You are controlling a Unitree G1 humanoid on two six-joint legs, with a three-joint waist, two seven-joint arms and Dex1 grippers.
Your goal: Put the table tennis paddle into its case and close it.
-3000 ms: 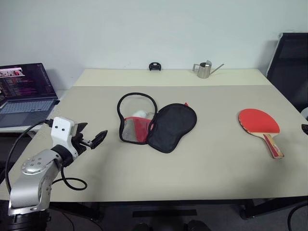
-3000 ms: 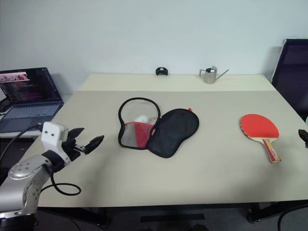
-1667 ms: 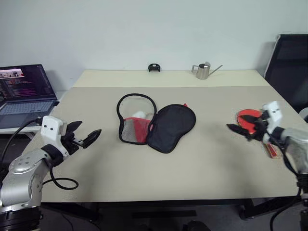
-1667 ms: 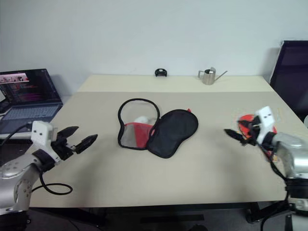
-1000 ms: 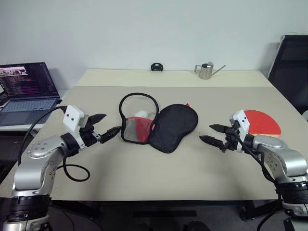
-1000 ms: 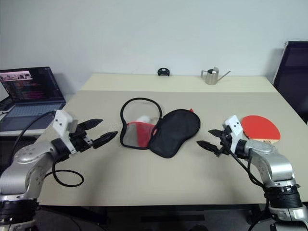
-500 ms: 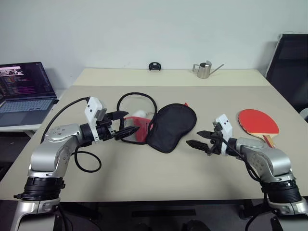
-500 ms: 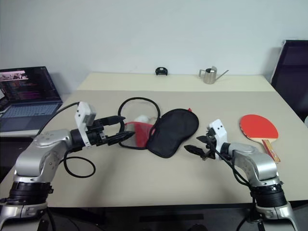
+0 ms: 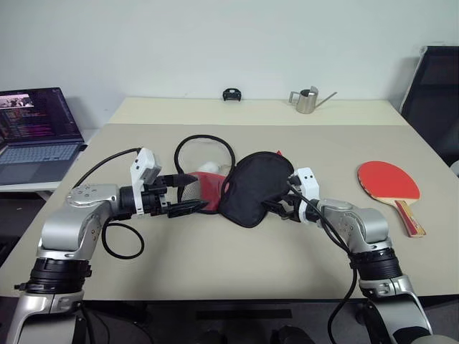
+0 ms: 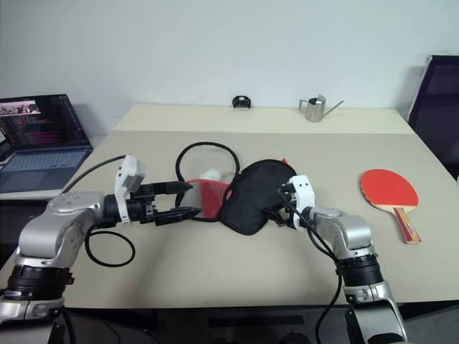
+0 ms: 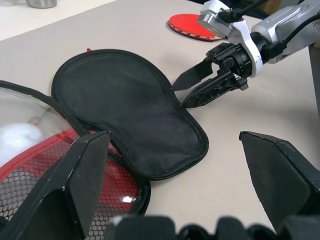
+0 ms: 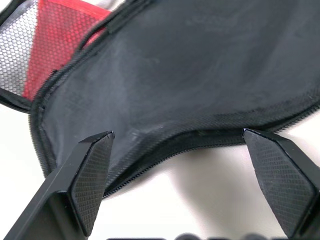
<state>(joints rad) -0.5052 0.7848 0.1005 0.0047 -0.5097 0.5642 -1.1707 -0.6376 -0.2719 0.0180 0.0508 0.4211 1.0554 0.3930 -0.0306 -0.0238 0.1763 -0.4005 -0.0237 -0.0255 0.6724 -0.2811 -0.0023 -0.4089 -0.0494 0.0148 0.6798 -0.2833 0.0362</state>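
Observation:
The case (image 9: 254, 188) lies open at the table's middle, its black half to the right and its red-and-mesh half (image 9: 206, 192) to the left, ringed by the black zipper rim. The table tennis paddle (image 9: 387, 180) lies flat at the right, red face up, handle toward the front edge. My left gripper (image 9: 192, 192) is open, its fingertips over the mesh half's left edge. My right gripper (image 11: 178, 96) is open, its tips at the front right edge of the black half (image 12: 190, 65). Neither holds anything.
A white lump (image 9: 209, 169) sits inside the mesh half. An open laptop (image 9: 32, 132) stands off the left edge. A small metal pitcher (image 9: 307, 101) and a small black object (image 9: 230, 96) sit at the table's back. A black chair (image 9: 436, 93) is at the right.
My right gripper has moved left and down, away from the paddle, up to the black half's edge. My left gripper has shifted right and turned toward the mesh half. Both stayed open.

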